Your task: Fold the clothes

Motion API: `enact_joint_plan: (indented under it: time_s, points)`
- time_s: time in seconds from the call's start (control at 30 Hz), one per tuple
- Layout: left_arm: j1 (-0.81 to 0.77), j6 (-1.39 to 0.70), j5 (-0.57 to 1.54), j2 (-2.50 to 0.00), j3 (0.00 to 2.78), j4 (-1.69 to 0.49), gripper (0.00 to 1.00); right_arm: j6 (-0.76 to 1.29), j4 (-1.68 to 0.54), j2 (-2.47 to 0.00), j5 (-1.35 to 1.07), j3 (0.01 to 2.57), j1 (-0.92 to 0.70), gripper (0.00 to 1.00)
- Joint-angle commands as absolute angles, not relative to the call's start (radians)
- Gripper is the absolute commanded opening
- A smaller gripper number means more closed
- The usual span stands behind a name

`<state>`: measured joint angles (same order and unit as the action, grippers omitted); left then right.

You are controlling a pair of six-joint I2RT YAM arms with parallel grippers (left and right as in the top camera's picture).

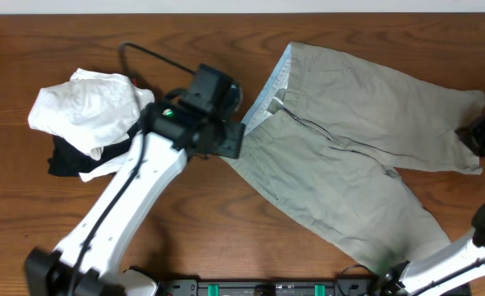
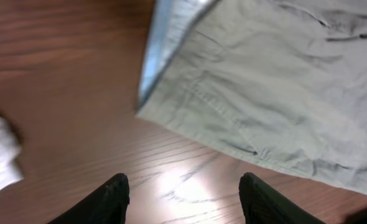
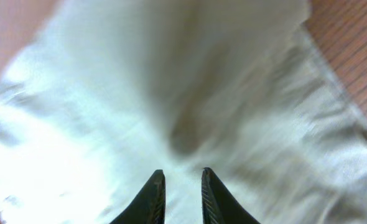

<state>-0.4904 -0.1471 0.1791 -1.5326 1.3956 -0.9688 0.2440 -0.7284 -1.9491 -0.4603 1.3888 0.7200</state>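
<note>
– Claws first: how did the left claw (image 2: 183, 186) stand?
– Its two dark fingers were spread wide, with bare wood between them and nothing held. It hovered over the tabletop (image 1: 29, 49) near the middle, just beside the waistband corner of the shorts (image 1: 349, 156).
– And the right claw (image 3: 178, 177)?
– Its fingertips were only a narrow gap apart, directly over pale cloth. That view was blurred, so I could not tell whether any fabric sat between them. Seen from above, it was at the right edge of the tabletop, at the hem of one leg.
– Where did the shorts lie?
– They were spread out, khaki grey-green, from the middle of the tabletop to the right edge. The waistband faced the middle, with its pale blue inner band (image 1: 277, 78) showing. One leg reached the right edge, and the other ran toward the near right corner.
– Anything else on the tabletop?
– A pile of white and black garments (image 1: 82, 107) lay toward the left edge, well apart from the shorts. A loop of black cable (image 1: 140, 51) near it was part of my left arm, held above the tabletop.
</note>
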Motion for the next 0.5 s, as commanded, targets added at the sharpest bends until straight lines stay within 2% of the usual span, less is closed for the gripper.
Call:
enact_joint_plan:
  time_s: [0.0, 0.37, 0.47]
  points:
    - [-0.515, -0.106, 0.226, -1.618, 1.389, -0.931, 0.59, 0.231, -0.762, -1.857, -0.528, 1.414, 0.698, 0.21]
    - [-0.586, 0.279, 0.228, -1.865, 1.389, -0.643, 0.64, 0.226, -0.842, -1.825, -0.528, 1.414, 0.623, 0.23]
    - [-0.587, 0.322, 0.225, -1.888, 1.389, -0.546, 0.65, 0.223, -0.86, -1.825, -0.527, 1.414, 0.61, 0.23]
